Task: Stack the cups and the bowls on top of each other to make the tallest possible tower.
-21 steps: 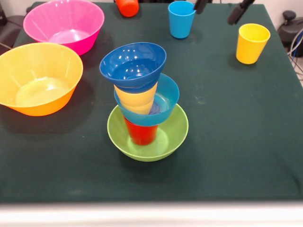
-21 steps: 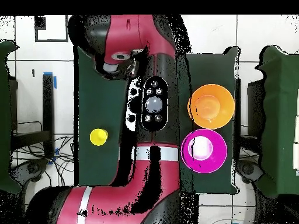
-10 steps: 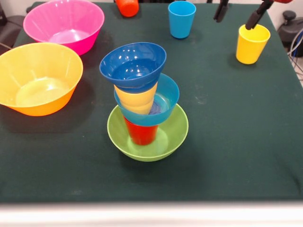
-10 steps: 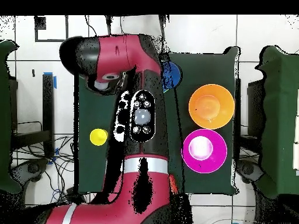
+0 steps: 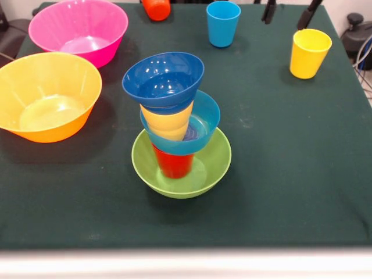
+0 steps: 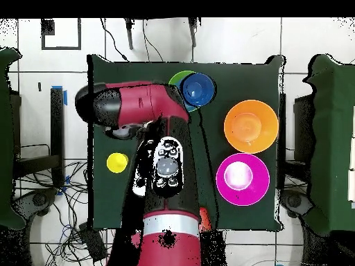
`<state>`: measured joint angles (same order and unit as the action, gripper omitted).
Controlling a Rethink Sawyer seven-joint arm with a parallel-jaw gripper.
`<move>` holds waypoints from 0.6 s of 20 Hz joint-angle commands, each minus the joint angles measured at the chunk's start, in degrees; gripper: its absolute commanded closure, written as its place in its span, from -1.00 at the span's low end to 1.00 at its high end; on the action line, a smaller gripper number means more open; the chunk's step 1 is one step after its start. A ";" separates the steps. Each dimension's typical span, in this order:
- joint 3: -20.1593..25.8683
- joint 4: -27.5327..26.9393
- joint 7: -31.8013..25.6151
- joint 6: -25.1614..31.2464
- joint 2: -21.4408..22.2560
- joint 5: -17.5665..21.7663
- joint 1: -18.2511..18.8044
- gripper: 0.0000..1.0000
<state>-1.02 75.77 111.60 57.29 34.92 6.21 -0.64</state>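
While hanging at the far right, gripper (image 5: pixel 288 10) spread wide, just beyond yellow cup (image 5: pixel 310 53). Tower (image 5: pixel 174 125) mid-table. From overhead, arm (image 6: pixel 156 138) spans the table, perhaps hiding the blue cup (image 5: pixel 222 23).

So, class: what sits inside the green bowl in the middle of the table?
A red cup stands in the green bowl, carrying a light blue bowl, a yellow cup and a dark blue bowl. The red cup's rim is covered.
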 commanded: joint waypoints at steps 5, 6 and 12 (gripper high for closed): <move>3.13 19.99 0.63 -9.13 4.81 1.05 1.42 -1.00; 3.23 20.19 0.66 -10.10 4.58 1.35 1.60 -1.00; 3.62 24.45 0.55 -17.67 3.97 3.34 2.47 -1.00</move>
<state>-1.04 91.14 111.60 49.84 39.74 6.16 0.04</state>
